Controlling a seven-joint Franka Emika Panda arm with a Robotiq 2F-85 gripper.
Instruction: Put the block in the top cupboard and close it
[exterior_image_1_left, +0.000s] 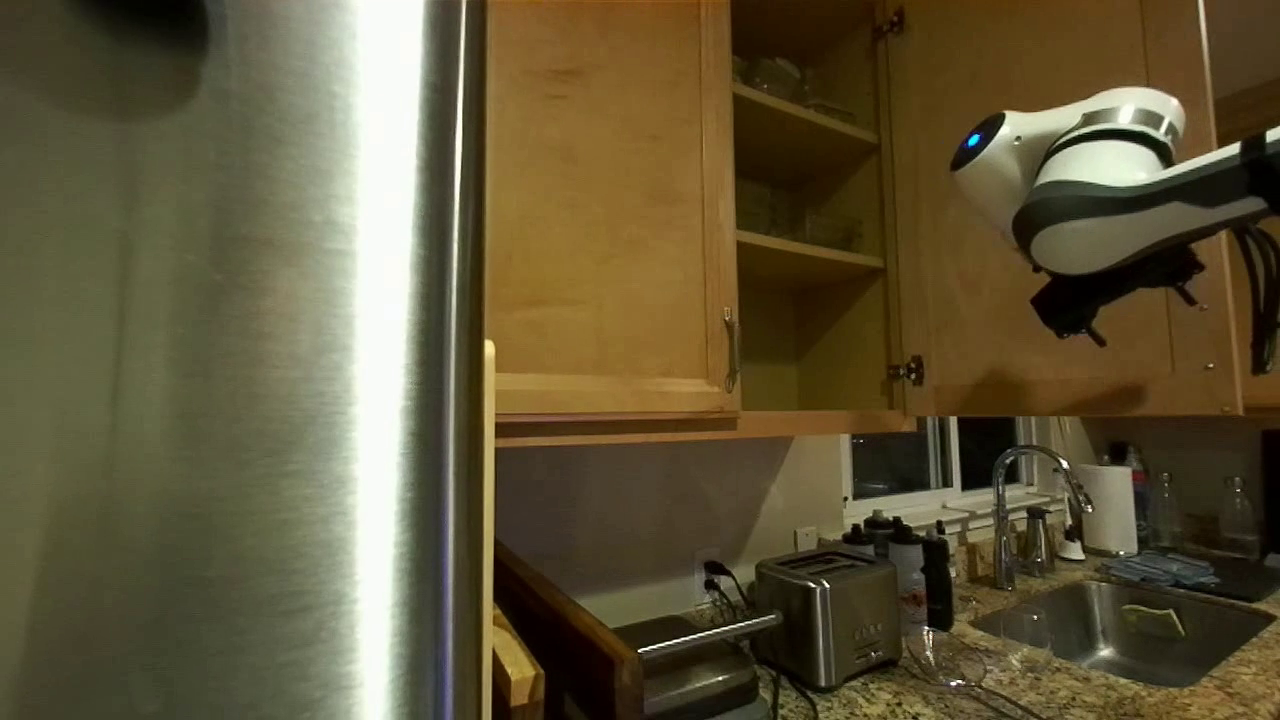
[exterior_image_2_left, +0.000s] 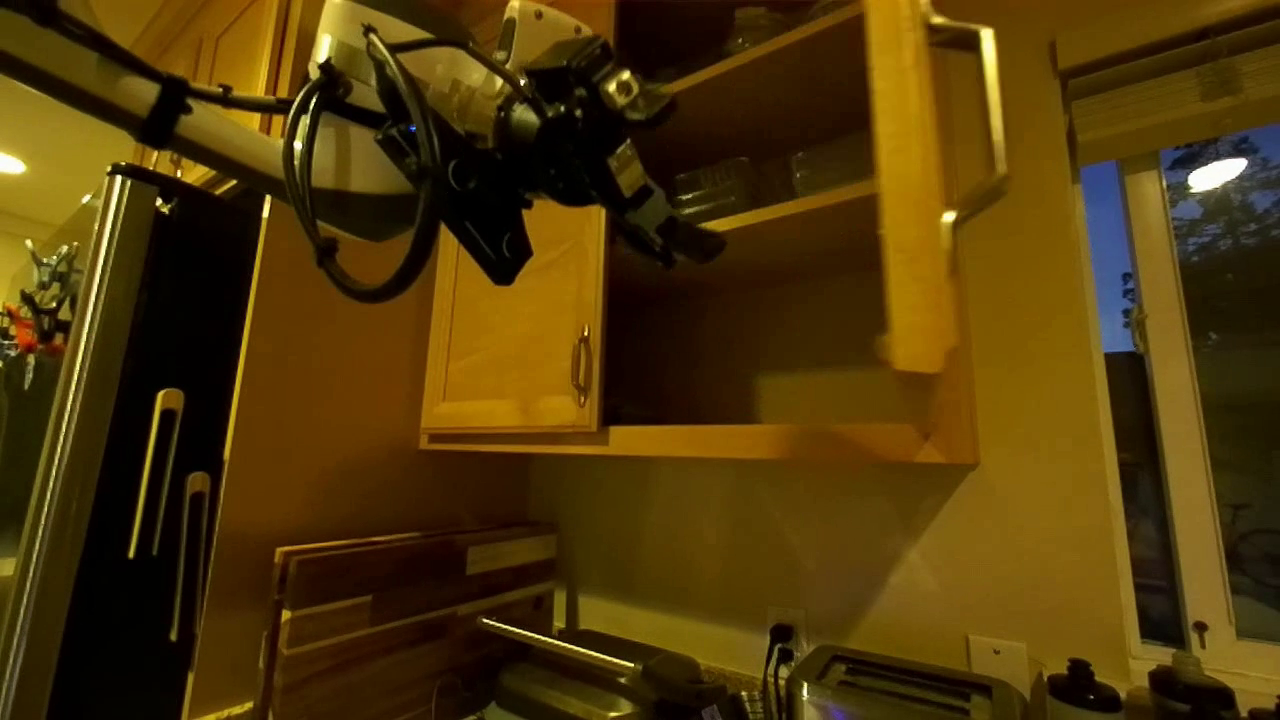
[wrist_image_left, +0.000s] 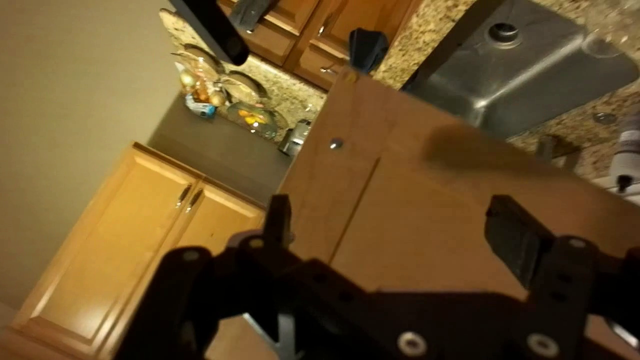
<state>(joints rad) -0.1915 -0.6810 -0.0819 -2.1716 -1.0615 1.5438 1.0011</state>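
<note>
Cupboard stands open, so closing remains; whether its dark shelves hold the block, I cannot tell. The tool, spread and empty, faces the right door.

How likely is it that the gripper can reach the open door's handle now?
Probably not directly: the door is in between, with the gripper on its inner side, the handle on its outer.
</note>
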